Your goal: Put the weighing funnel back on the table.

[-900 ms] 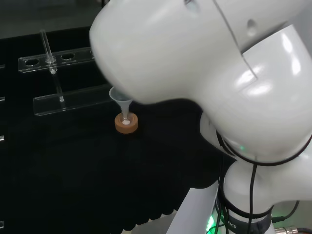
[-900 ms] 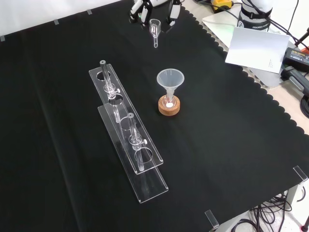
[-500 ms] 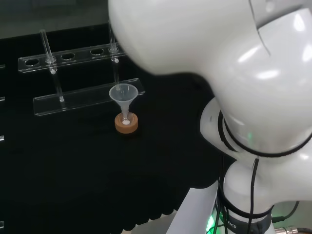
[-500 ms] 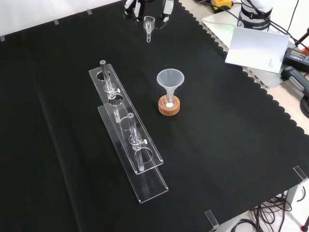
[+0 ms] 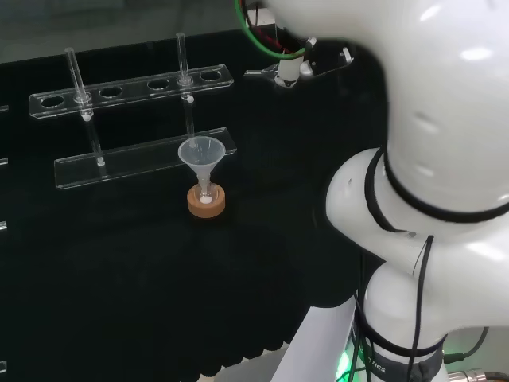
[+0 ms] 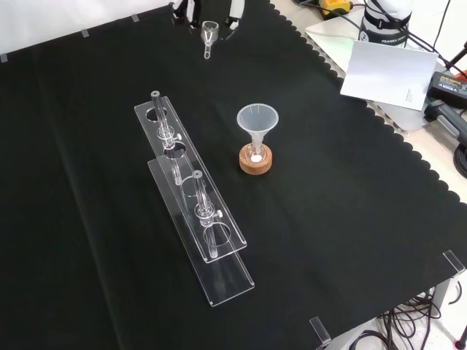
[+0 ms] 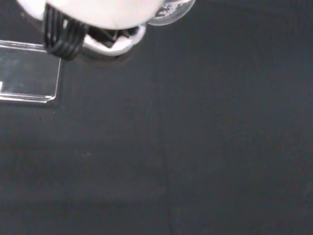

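In the front view, the hand [image 6: 233, 9] sits at 12 o'clock, right at the cloth's far edge. Its fingers are narrow, coming down on either side of the weighing funnel [image 6: 209, 30] and pinching its bowl. The piece is held about level, stem toward the front camera, apparently clear of the black cloth [image 6: 350, 219].

The big funnel [image 6: 257, 119] stands mouth up in a small flask on its cork ring [image 6: 255, 162]. From there the weighing funnel is at about 11 o'clock and well apart. The clear tube rack [image 6: 226, 273] runs from 10 o'clock to 7 o'clock of the funnel, just beside it, with tubes upright in its holes.

Open cloth spreads from 3 to 6 o'clock of the funnel. There is also a bare stretch between the hand and the rack's near end. The scalloped cloth edge slants from 1 o'clock down to 4 o'clock, and a white sheet [image 6: 385, 69] lies beyond it at 2 o'clock.

The wrist view has bare cloth under the palm, with one corner of the rack in sight.
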{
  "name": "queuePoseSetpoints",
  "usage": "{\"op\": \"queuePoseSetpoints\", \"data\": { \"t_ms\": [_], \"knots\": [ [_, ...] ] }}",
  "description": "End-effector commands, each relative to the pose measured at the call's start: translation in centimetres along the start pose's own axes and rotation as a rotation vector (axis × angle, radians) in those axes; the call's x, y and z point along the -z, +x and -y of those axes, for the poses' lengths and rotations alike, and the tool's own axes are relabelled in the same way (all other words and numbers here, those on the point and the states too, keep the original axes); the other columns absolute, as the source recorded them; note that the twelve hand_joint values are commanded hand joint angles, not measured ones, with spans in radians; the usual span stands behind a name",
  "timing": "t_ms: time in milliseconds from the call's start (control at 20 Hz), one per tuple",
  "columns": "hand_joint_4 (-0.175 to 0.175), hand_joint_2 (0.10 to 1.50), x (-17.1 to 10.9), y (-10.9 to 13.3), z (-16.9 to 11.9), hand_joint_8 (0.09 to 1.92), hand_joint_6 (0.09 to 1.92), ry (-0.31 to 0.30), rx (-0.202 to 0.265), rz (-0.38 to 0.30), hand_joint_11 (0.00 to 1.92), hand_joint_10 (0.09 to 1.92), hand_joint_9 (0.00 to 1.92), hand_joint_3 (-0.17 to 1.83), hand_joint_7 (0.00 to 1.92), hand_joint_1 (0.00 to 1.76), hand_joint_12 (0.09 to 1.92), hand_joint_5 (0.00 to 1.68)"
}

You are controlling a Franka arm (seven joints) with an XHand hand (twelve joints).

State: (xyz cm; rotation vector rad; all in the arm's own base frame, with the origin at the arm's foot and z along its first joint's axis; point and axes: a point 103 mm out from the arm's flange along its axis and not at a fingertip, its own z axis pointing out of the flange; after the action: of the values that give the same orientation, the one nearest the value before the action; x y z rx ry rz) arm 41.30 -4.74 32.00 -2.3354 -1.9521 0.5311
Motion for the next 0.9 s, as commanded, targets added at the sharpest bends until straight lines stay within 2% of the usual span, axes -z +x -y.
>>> {"op": "queuePoseSetpoints", "data": {
  "t_ms": [50, 300, 900],
  "knots": [
    [0.175, 0.69, -0.8, -2.4, -5.0, 0.68, 0.32, 0.003, -0.025, 0.018, 1.07, 0.11, 1.15, 0.50, 0.58, 1.15, 0.85, 1.42],
    [0.175, 0.69, -2.2, -2.1, -7.2, 0.68, 0.32, 0.014, -0.033, 0.040, 1.07, 0.11, 1.15, 0.50, 0.58, 1.15, 0.85, 1.42],
    [0.175, 0.69, -7.3, -1.1, -14.1, 0.68, 0.33, 0.088, -0.019, 0.065, 1.07, 0.11, 1.15, 0.50, 0.58, 1.15, 0.85, 1.42]
  ]
}}
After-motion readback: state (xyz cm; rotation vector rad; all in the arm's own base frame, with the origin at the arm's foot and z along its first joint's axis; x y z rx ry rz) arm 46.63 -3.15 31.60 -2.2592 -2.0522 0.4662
